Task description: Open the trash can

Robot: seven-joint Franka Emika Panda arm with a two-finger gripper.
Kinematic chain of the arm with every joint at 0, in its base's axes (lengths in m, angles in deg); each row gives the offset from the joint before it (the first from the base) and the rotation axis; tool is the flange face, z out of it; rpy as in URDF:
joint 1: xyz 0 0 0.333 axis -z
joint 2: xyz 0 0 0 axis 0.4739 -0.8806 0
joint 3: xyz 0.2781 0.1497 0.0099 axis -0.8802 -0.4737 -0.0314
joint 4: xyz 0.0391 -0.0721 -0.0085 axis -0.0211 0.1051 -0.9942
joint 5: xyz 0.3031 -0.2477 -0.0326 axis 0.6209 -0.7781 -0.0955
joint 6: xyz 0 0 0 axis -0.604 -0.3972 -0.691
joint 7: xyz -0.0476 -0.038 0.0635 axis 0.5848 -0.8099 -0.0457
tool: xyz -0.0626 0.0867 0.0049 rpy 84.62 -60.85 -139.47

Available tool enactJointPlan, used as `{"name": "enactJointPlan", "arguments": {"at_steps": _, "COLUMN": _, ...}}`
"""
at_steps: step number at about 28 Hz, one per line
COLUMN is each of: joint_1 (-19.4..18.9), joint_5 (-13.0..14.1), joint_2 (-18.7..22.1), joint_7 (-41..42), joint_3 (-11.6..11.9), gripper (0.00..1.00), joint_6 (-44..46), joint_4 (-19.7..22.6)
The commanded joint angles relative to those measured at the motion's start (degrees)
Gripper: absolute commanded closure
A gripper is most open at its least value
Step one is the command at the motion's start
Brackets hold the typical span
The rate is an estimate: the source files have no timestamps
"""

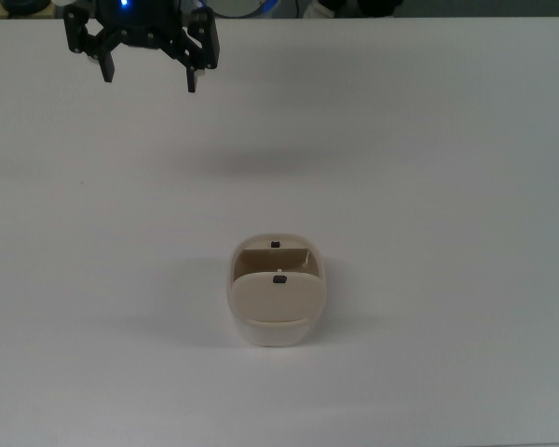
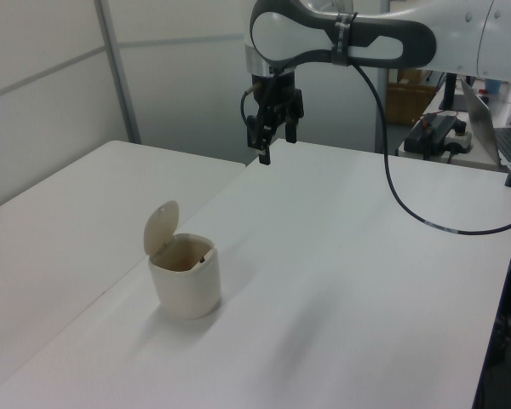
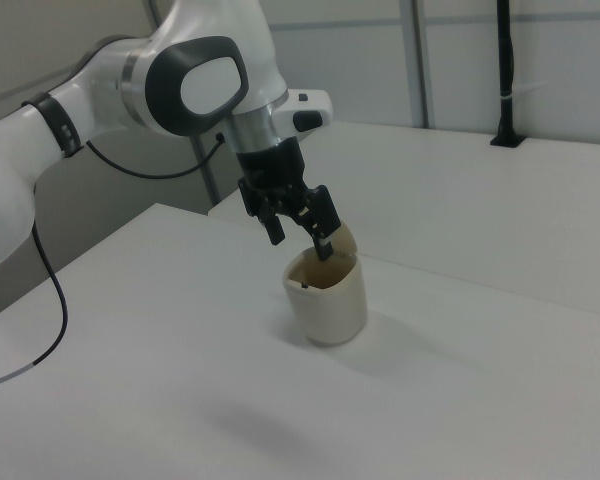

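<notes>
We see a plain white tabletop [image 2: 341, 281] bounded by pale partition walls [image 2: 43, 77], with a second white table [image 2: 60, 213] abutting it at the left view's left. A black cable [image 2: 409, 204] hangs from the white arm [image 2: 443, 34] down over the surface.

The trash can [image 2: 186, 277], a small cream bin of rounded-rectangle form, stands near the tabletop's middle in the top view. Its hinged lid [image 2: 160, 227] is raised upright on the left view's left side, leaving the mouth exposed. We can make out a brownish interior but no contents. A small black button [image 1: 276, 244] sits on the rim at the far side in the top view.

The gripper [image 1: 148, 77] hangs in the air near the top view's far-left edge, well apart from the bin. Its black fingers [image 1: 192, 78] are spread wide, holding and touching nothing.
</notes>
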Motion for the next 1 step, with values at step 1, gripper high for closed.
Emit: {"name": "enactJointPlan", "arguments": {"at_steps": 1, "joint_1": -0.2, "joint_5": 0.6, "joint_2": 1.4, "joint_7": 1.8, "joint_3": 0.7, "gripper": 0.0, "joint_6": 1.2, "joint_4": 1.2}}
